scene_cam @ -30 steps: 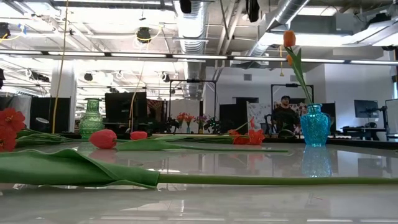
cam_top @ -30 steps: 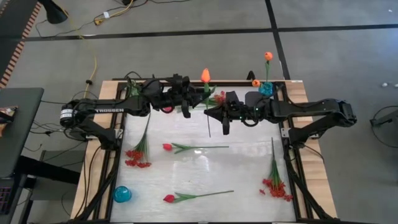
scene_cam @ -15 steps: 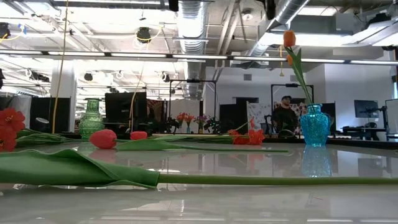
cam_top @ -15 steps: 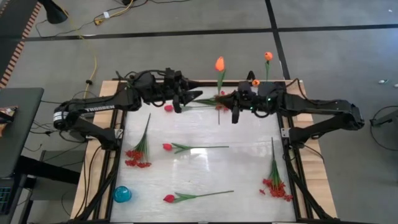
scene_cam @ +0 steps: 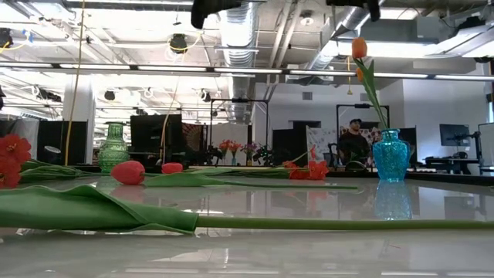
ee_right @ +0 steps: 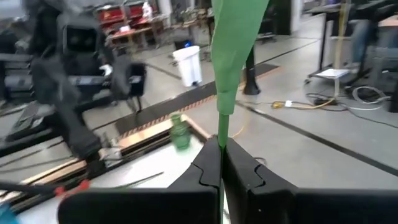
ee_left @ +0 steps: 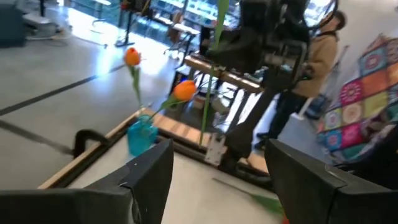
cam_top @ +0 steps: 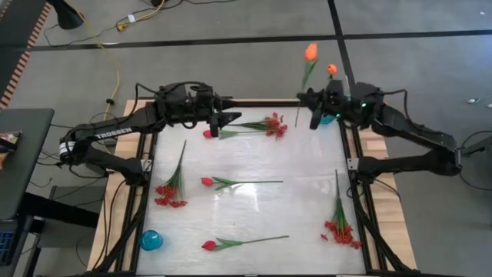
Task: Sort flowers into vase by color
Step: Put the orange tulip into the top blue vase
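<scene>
Fingers of the right gripper [ee_right: 221, 163] are closed on the stem of an orange tulip [cam_top: 310, 52], held upright just beside the blue vase [cam_top: 329, 118]. The insertion step is judged in hand; next, the stem must be lowered into the vase's mouth. The left gripper [cam_top: 228, 119], fingers spread, is held well apart from the vase.
</scene>
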Tool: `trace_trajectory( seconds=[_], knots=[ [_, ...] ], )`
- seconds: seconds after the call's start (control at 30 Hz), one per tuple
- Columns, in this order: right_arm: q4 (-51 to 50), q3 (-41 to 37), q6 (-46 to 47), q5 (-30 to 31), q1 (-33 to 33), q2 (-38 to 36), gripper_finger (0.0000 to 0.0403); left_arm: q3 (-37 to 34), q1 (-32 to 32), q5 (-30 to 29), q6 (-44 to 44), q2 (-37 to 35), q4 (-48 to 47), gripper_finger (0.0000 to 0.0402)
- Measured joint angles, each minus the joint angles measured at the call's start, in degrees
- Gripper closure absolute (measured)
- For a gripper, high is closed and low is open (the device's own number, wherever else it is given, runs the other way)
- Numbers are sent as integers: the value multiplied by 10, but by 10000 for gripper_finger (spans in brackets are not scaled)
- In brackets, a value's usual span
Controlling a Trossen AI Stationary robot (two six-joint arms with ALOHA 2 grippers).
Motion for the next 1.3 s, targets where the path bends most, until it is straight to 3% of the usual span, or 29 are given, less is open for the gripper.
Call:
trace_trajectory(
  seconds=[0.47, 1.07, 1.3],
  knots=[
    [15, 0, -5, -18, -124, -63, 374, 0, 1, -77, 12, 0, -20, 161],
    [-4, 0, -51, -11, -249, -65, 375, 0, 5, -105, 3, 1, -22, 161],
    [10, -84, -62, 11, -274, -103, 375, 0, 5, -107, 3, 1, -30, 161]
  ],
)
